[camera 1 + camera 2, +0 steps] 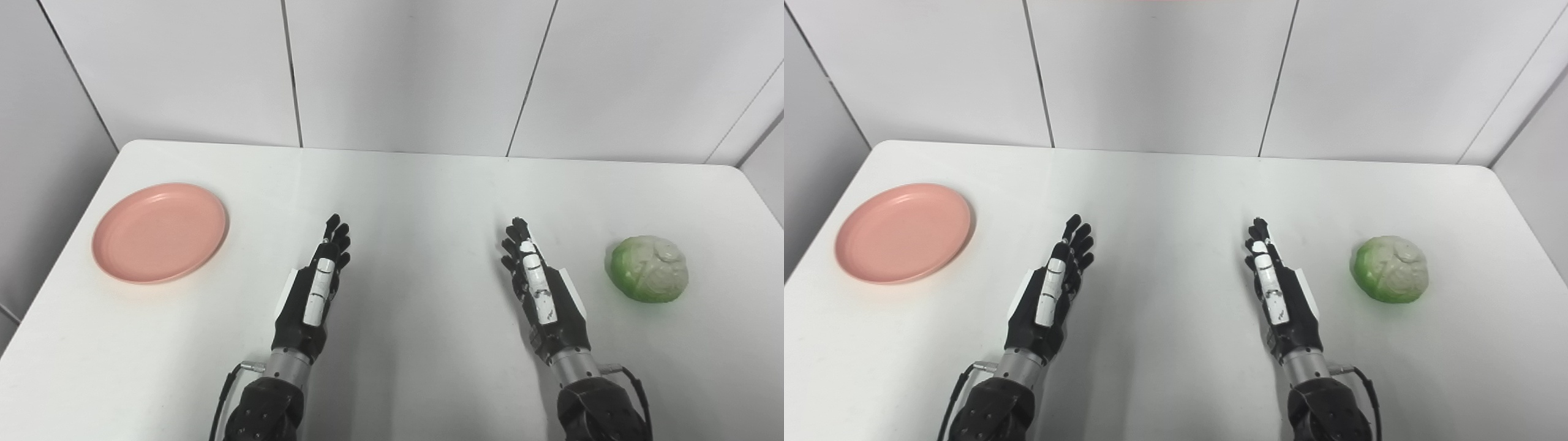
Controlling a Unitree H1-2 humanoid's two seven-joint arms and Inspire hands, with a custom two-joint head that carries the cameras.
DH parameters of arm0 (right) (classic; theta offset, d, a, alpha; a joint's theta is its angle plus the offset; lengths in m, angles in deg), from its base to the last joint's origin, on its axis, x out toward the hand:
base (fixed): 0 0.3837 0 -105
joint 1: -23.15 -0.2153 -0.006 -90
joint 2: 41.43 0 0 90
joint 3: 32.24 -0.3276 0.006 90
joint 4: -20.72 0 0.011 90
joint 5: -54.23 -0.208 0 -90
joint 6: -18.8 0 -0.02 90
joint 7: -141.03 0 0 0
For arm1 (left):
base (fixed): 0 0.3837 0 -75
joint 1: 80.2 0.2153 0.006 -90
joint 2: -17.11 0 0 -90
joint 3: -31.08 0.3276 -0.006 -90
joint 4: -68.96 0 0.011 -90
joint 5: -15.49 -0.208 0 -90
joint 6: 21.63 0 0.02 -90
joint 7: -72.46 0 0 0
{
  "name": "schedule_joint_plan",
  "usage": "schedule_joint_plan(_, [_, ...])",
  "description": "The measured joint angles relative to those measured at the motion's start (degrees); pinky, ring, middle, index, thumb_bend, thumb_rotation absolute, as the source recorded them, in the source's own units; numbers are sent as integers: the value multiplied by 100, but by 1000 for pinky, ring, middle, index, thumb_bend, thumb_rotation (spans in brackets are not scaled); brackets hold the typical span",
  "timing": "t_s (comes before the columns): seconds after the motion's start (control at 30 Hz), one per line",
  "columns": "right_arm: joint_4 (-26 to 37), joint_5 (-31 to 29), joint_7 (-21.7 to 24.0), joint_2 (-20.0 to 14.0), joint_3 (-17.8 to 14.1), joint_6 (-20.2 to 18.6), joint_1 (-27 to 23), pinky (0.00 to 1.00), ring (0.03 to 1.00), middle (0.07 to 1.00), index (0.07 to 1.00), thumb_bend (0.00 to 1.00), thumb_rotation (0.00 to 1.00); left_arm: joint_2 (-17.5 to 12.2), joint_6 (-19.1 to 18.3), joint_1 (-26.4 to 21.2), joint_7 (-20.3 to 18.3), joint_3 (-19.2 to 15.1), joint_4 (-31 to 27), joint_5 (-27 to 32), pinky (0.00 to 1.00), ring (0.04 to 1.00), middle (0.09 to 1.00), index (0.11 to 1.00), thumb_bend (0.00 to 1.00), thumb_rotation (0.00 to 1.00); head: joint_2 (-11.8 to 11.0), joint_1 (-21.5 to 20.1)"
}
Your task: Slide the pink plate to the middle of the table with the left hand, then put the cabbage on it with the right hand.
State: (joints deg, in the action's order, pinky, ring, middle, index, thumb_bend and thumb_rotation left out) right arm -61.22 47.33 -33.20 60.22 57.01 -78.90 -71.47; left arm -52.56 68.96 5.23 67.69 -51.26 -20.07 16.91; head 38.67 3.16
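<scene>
A pink plate (160, 231) lies empty at the left side of the white table (416, 184). A green and whitish cabbage (648, 269) sits at the right side. My left hand (317, 285) is open, fingers straight and pointing away, resting near the table's middle front, well right of the plate. My right hand (539, 286) is open too, fingers straight, a short way left of the cabbage and not touching it. Both hands hold nothing.
White wall panels (404, 67) stand right behind the table's far edge. The table's left edge runs close to the plate, and its right edge lies beyond the cabbage.
</scene>
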Motion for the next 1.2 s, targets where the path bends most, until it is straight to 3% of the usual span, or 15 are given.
schedule_joint_plan(0.17, [-25, -26, 4, -4, -54, 5, -6, 1000, 1000, 1000, 1000, 587, 999, 23, 26, -1, 17, -2, 62, -5, 1000, 1000, 1000, 1000, 691, 1000, -141, 308])
schedule_joint_plan(0.33, [-346, -402, 188, -57, -201, 143, -37, 1000, 1000, 1000, 1000, 671, 967, 178, 80, -49, 216, -49, 232, -28, 1000, 1000, 1000, 1000, 637, 1000, -580, 1256])
schedule_joint_plan(0.4, [-478, -457, 241, -126, -274, 272, -50, 1000, 1000, 1000, 1000, 679, 944, 277, 139, -187, 319, -207, 296, -7, 1000, 1000, 1000, 1000, 618, 999, -598, 1292])
schedule_joint_plan(0.5, [-736, -597, 267, -206, -448, 532, -102, 1000, 1000, 1000, 1000, 683, 929, 358, 270, -560, 441, -504, 372, 221, 1000, 1000, 1000, 1000, 662, 973, -930, 1748])
schedule_joint_plan(0.67, [-875, -658, 343, -300, -504, 711, -137, 1000, 1000, 1000, 1000, 673, 942, 273, 341, -1128, 539, -913, 466, 376, 1000, 1000, 1000, 1000, 706, 977, -1073, 1925])
schedule_joint_plan(0.7, [-869, -651, 352, -310, -502, 711, -135, 1000, 1000, 1000, 1000, 624, 956, 243, 351, -1216, 585, -1002, 517, 397, 1000, 1000, 1000, 1000, 714, 986, -1116, 2004])
schedule_joint_plan(0.87, [-867, -570, 347, -321, -507, 743, -139, 1000, 1000, 1000, 1000, 639, 971, -44, 376, -1619, 688, -1504, 827, 682, 1000, 1000, 1000, 1000, 731, 976, -1160, 2013])
schedule_joint_plan(1.0, [-885, -566, 349, -319, -506, 787, -152, 1000, 1000, 1000, 1000, 625, 980, -472, 341, -1884, 691, -1784, 846, 845, 1000, 1000, 1000, 1000, 770, 998, -1291, 2031])
schedule_joint_plan(1.2, [-883, -561, 349, -321, -504, 789, -150, 1000, 1000, 1000, 1000, 611, 978, -1096, 229, -2071, 763, -2279, 993, 1007, 1000, 985, 983, 983, 749, 1000, -1371, 2101])
